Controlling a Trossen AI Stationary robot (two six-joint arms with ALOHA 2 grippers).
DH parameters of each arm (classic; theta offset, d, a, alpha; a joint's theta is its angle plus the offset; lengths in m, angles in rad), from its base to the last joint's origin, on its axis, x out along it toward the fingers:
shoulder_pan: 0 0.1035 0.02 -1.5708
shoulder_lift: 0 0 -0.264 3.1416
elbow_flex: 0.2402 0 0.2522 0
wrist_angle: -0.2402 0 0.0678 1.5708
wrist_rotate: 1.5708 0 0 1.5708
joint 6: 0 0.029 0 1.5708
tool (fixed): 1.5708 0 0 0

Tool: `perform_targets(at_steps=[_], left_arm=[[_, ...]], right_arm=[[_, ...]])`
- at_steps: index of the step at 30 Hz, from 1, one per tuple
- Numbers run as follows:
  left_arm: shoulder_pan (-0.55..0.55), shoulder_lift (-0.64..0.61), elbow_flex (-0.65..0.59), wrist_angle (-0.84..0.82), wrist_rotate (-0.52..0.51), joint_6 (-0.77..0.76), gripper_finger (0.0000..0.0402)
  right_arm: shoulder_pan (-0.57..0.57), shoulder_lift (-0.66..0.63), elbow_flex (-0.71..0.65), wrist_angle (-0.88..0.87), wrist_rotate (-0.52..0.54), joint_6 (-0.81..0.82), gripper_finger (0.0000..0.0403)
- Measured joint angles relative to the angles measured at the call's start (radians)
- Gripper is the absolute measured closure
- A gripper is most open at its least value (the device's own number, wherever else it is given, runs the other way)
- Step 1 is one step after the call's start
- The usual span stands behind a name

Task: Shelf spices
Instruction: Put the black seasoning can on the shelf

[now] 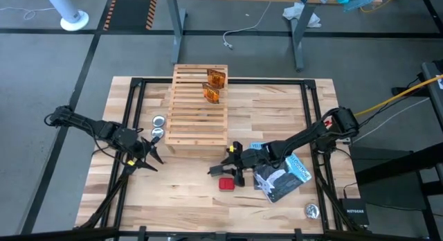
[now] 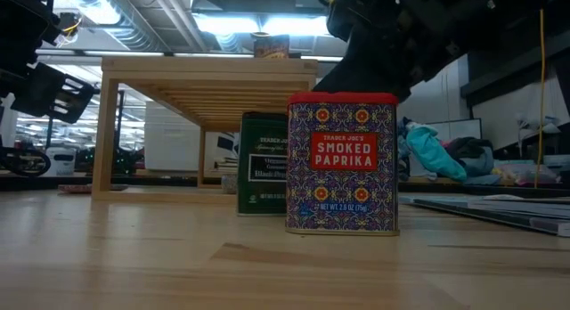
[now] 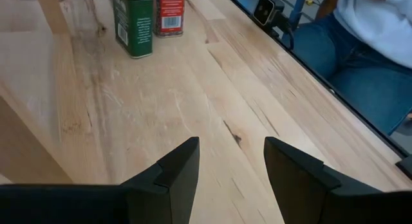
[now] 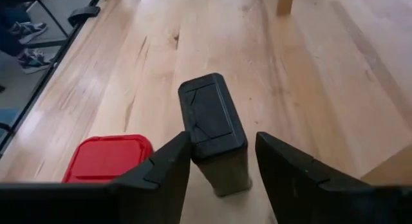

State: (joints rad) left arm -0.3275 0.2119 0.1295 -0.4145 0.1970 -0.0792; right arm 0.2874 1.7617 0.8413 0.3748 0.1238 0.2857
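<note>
The shelf [image 1: 199, 106] holds two packets [image 1: 214, 85]. On the worktop [image 1: 180, 192], the right gripper [image 4: 222, 163] straddles the dark box [image 4: 211, 118], fingers apart; closing off-centre could topple it into the red box [image 4: 106, 158]. The left gripper [image 3: 230, 163] idles unclenched

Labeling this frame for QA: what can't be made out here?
- Dark green tin: fingers of the right gripper flank it in the right wrist view, but contact is not visible.
- Same tin's label: partly hidden behind the paprika tin in the low view, print blurred.
- Packets on the shelf: labels on the orange packets too small in the high view.
- Person: cut off by the left wrist view's edge.
- Left gripper: open, empty.
</note>
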Motion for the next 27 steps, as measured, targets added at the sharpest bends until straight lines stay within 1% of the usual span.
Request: perform_targets(at_steps=[6,18,21,27], left_arm=[[0.000,0.000,0.000,0.000,0.000,0.000,0.0233],[0.000,0.000,0.000,-0.001,0.000,0.000,0.0233],[0.000,0.000,0.000,-0.001,0.000,0.000,0.0233],[0.000,0.000,0.000,-0.002,0.001,0.000,0.0233]], right_arm=[[0.000,0.004,0.000,0.003,-0.024,0.002,0.0221],[0.000,0.004,0.000,0.005,0.013,-0.015,0.0221],[0.000,0.007,-0.002,0.017,0.005,-0.043,0.0221],[0.000,0.007,-0.002,0.025,-0.004,-0.047,0.0221]])
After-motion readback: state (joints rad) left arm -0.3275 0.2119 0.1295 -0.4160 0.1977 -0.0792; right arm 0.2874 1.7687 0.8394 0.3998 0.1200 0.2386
